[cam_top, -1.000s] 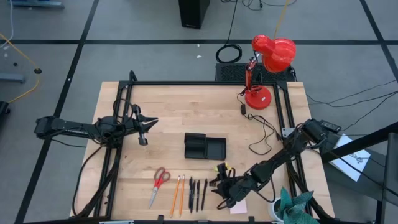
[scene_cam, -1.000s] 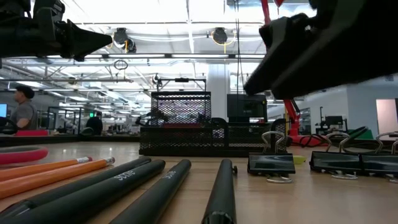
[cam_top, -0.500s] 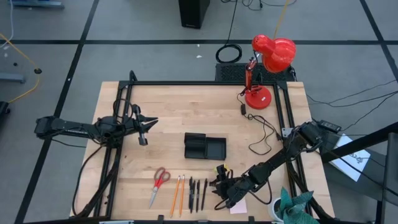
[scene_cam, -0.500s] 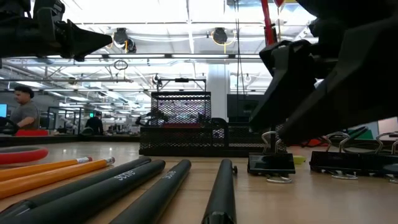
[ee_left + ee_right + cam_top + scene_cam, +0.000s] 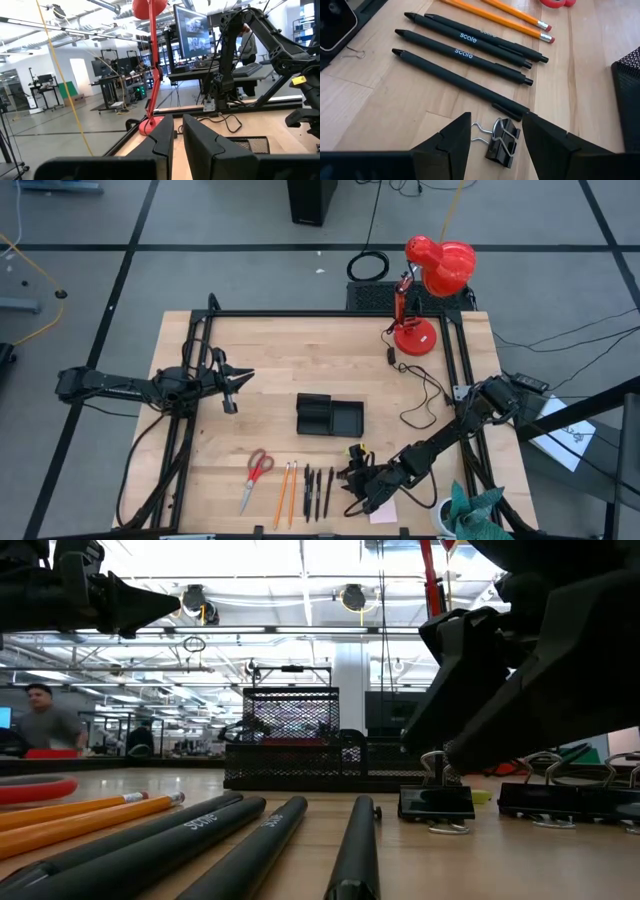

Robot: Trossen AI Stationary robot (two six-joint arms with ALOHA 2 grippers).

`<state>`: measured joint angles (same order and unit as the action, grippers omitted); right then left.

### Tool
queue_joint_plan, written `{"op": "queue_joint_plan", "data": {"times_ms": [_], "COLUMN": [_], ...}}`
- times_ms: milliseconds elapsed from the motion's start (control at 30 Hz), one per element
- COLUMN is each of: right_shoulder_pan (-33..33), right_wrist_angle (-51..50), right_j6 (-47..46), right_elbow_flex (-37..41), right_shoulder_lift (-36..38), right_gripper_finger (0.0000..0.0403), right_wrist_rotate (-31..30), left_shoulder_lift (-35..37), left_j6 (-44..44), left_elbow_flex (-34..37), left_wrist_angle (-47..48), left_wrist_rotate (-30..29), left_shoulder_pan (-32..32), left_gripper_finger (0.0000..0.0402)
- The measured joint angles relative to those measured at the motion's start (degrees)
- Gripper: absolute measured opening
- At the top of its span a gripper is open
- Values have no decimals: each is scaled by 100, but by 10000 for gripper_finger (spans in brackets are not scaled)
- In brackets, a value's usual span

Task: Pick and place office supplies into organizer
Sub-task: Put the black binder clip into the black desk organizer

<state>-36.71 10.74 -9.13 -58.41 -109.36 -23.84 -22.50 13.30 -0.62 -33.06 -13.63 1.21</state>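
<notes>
The right gripper [image 5: 352, 480] is low over the near part of the table [image 5: 290, 350], and its jaws are spread around a black clip [image 5: 501, 140] without touching it. Just beside the clip lie four black pens [image 5: 465, 52], then two orange pencils [image 5: 495, 16] and the red scissors [image 5: 256, 473] farther to the left. The organizer [image 5: 329, 417] stands in the middle of the table, well apart from the gripper. The left gripper [image 5: 236, 383] waits above the left side, with jaws nearly pressed together and holding nothing.
</notes>
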Motion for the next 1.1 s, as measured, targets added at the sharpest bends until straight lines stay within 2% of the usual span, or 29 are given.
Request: {"op": "queue_joint_plan", "data": {"times_ms": [400,633,900,1100], "right_shoulder_pan": [167,188,188,188], "right_wrist_angle": [-230,-243,-178,-151], "right_j6": [-266,-284,-203,-53], "right_elbow_flex": [7,7,5,4], "right_shoulder_lift": [2,2,12,13], "right_gripper_finger": [157,102,12,4], "right_wrist_rotate": [-10,30,160,164], "left_shoulder_lift": [1,2,0,0], "left_j6": [0,0,0,0], "left_elbow_flex": [0,0,0,0], "left_wrist_angle": [0,0,2,5], "left_wrist_rotate": [0,0,0,0], "left_shoulder_pan": [0,2,0,0], "left_gripper_finger": [49,49,49,49]}}
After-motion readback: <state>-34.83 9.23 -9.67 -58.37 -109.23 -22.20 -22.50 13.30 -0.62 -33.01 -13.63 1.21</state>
